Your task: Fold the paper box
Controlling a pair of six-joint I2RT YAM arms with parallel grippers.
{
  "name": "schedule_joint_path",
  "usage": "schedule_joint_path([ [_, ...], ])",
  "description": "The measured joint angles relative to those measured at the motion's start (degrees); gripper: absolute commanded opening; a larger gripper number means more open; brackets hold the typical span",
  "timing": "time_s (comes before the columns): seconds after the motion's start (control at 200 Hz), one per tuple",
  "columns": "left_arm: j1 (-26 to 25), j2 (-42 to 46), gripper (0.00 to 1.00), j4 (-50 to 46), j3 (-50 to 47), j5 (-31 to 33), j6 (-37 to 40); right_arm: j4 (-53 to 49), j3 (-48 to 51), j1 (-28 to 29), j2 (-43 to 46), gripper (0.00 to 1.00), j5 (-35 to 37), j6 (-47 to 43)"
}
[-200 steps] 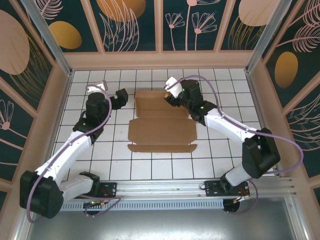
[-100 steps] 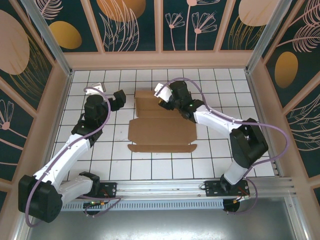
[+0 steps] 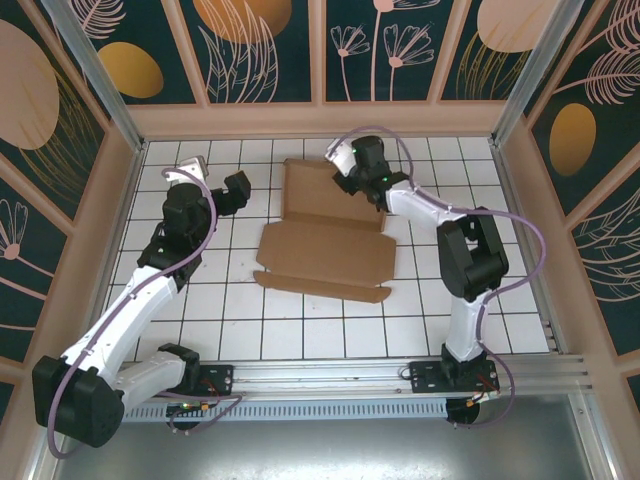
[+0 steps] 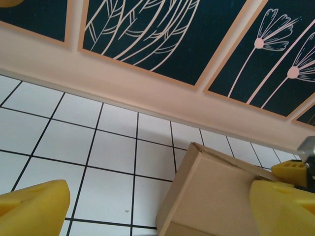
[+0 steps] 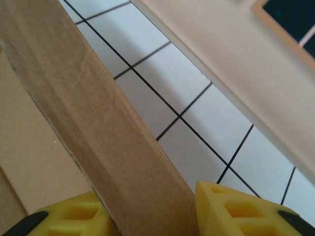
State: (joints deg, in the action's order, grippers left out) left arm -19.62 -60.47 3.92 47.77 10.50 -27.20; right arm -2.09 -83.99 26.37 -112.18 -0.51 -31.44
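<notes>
White square tiles with dark grout (image 3: 300, 330) cover the table, and a silver aluminium rail (image 3: 330, 375) at its near edge carries both arm bases. Just beyond the rail, the plain brown cardboard paper box (image 3: 325, 245) lies mid-table as a die-cut sheet. Its near tabbed edge is flat on the tiles and slightly askew to the grid, and its far panel is creased and partly raised.

The left gripper (image 3: 238, 190) hovers beside the box's far-left corner, apart from it. Its yellow fingers (image 4: 34, 206) are spread wide with nothing between them.

The right gripper (image 3: 346, 186) reaches in at the far-right edge of the box. In the wrist view its yellow fingers (image 5: 236, 209) straddle an upturned cardboard flap that fills the gap between them. Whether they actually pinch it I cannot tell.

Farthest back, a pale beige ledge (image 3: 320, 120) runs along under dark teal wall panels painted with plants (image 3: 270, 50).
</notes>
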Motion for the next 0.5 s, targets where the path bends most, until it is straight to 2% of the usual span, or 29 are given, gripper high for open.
schedule_joint_path([
  [0.235,0.0,0.37,0.93,-0.98,0.68,-0.17,0.0,-6.38,-5.44,-7.26,-7.3,0.4,-7.58,9.38],
  [0.5,0.0,0.39,0.93,-1.4,0.68,-0.85,-0.26,-10.54,-2.49,-11.17,-9.79,0.42,-13.07,19.26],
])
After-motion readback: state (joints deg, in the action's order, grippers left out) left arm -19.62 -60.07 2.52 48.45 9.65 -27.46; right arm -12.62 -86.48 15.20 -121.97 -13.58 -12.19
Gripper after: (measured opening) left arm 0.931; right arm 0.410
